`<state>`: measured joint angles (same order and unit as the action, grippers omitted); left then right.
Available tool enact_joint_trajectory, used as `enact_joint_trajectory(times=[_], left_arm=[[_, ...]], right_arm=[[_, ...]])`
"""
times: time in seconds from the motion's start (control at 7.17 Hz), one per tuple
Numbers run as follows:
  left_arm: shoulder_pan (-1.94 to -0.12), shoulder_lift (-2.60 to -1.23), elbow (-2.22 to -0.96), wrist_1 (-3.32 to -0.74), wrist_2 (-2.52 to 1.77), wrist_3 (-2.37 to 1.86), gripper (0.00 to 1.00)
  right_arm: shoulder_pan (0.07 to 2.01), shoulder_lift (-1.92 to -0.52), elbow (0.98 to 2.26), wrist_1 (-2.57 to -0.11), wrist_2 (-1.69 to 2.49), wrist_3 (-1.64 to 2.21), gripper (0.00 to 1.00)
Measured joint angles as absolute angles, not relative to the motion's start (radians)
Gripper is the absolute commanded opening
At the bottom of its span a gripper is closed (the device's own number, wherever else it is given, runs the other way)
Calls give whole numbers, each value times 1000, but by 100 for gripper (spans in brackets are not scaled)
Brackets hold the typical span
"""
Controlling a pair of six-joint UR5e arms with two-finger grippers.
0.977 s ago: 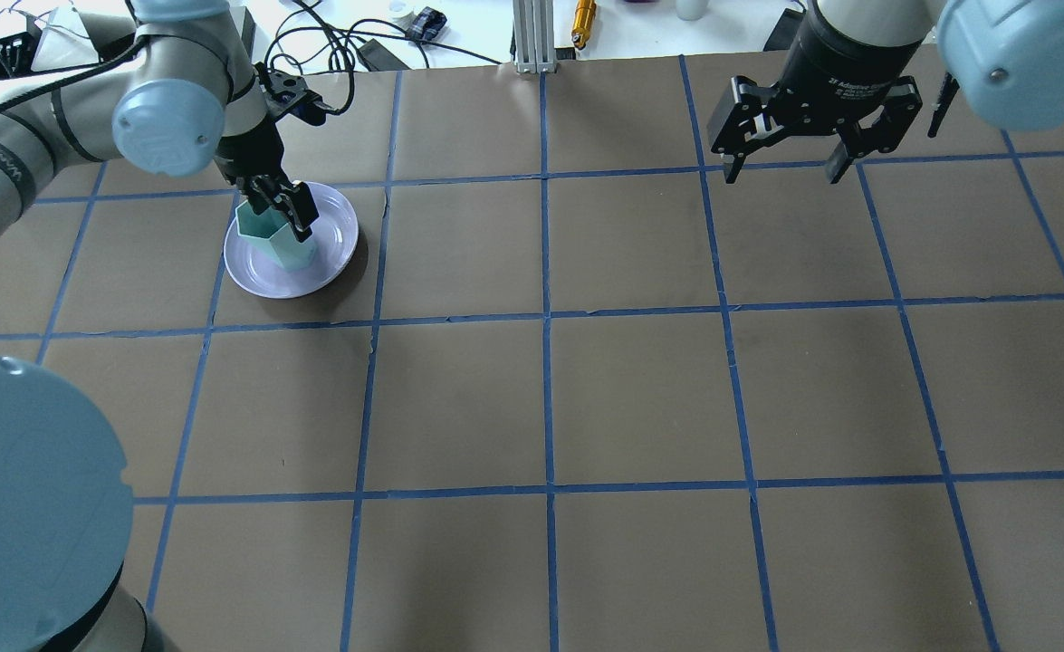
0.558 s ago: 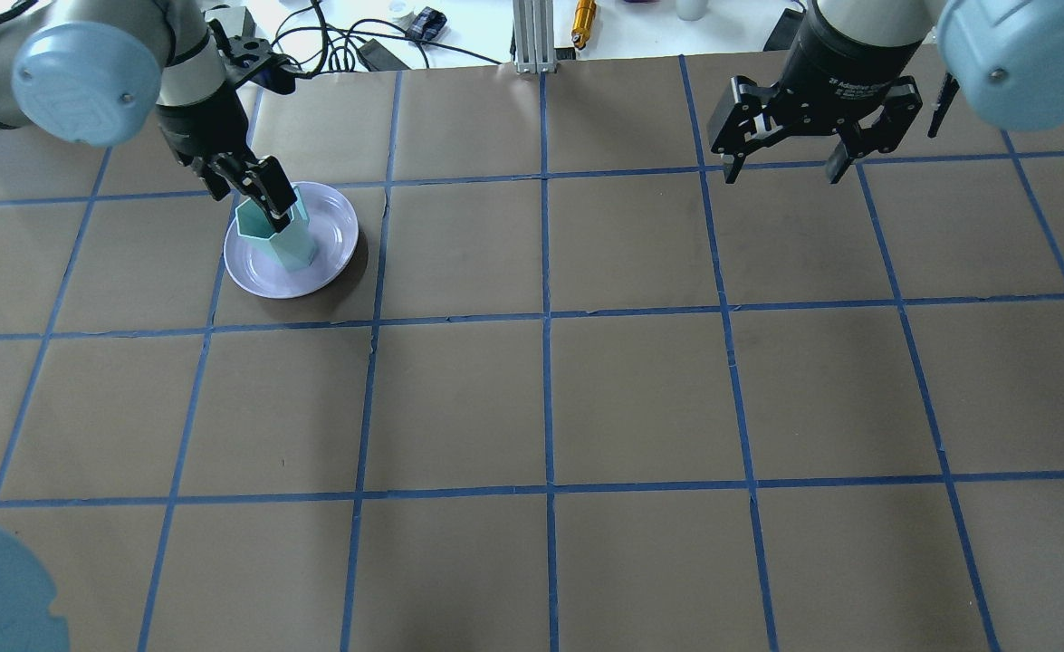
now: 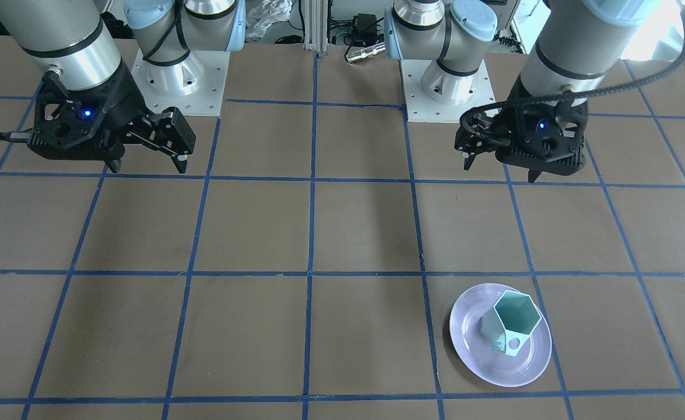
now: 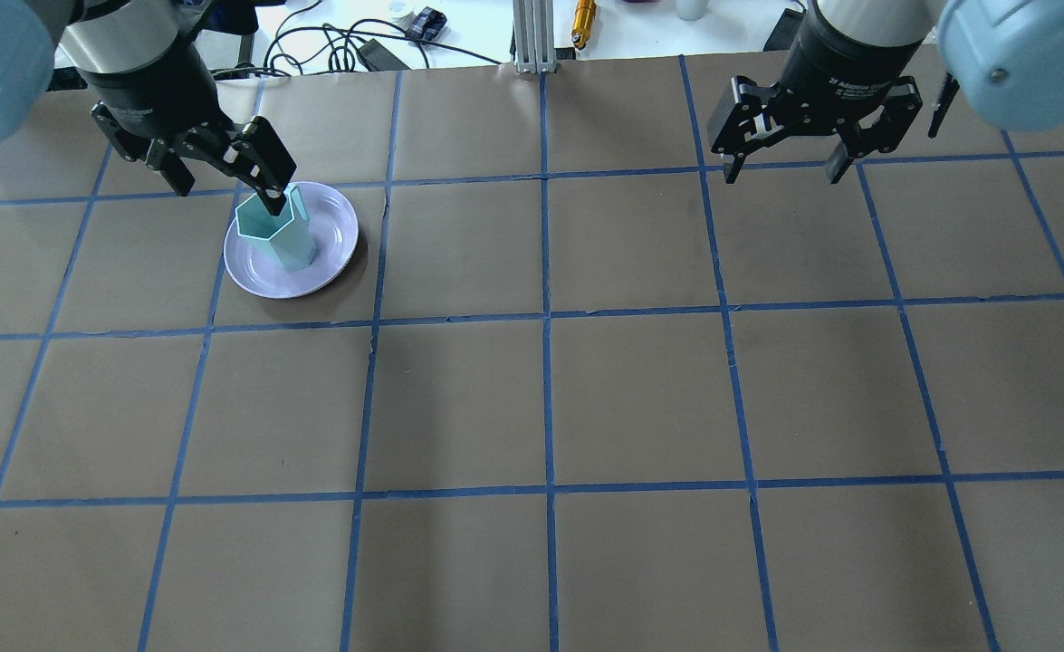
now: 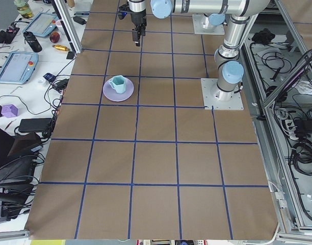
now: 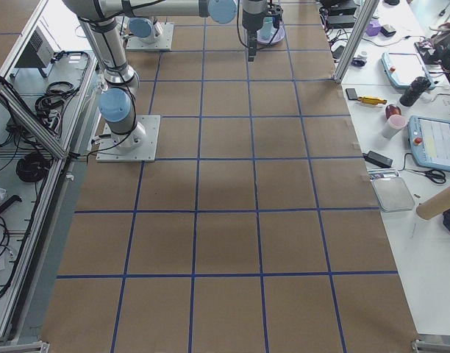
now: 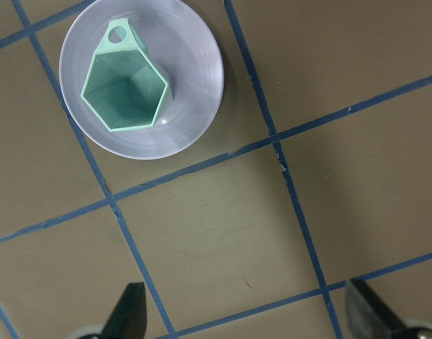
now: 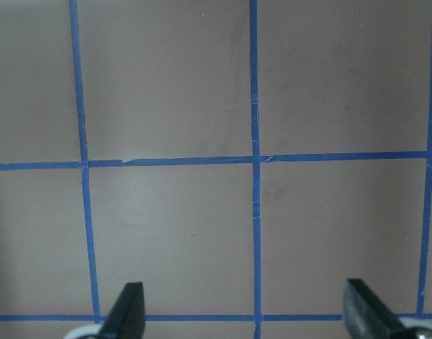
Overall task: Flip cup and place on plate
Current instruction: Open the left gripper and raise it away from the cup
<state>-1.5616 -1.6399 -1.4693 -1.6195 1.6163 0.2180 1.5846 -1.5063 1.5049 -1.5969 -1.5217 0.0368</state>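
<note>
The mint-green faceted cup (image 3: 511, 321) stands upright, mouth up, on the pale lavender plate (image 3: 470, 344), its handle toward the operators' side. Both also show in the overhead view as cup (image 4: 278, 237) and plate (image 4: 334, 243), and in the left wrist view as cup (image 7: 128, 88) and plate (image 7: 195, 78). My left gripper (image 4: 224, 181) is open and empty, raised above the table just on the robot's side of the plate; it also shows in the front view (image 3: 501, 170). My right gripper (image 4: 782, 172) is open and empty, high over the far right of the table.
The brown table is marked with a blue tape grid. An aluminium post (image 4: 532, 36) stands at its far edge, with an orange tool (image 4: 583, 23) and cables (image 4: 332, 41) behind it. The two arm bases (image 3: 447, 87) are bolted at the robot's side.
My left gripper has let go of the cup's rim, opened wide and risen away from it. The cup has stayed upright on the plate. The right arm has not moved.
</note>
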Motion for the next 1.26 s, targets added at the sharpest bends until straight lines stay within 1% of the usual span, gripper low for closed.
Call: enact_joint_trajectory(times=[0.42, 1.26], left_arm=[[-1615, -1607, -1472, -1623, 1603, 38, 100], [-1618, -1608, -1470, -1621, 1601, 23, 100]], right_arm=[[1585, -1506, 1505, -1597, -1522, 37, 100], [1585, -1506, 1505, -1597, -1522, 37, 100]])
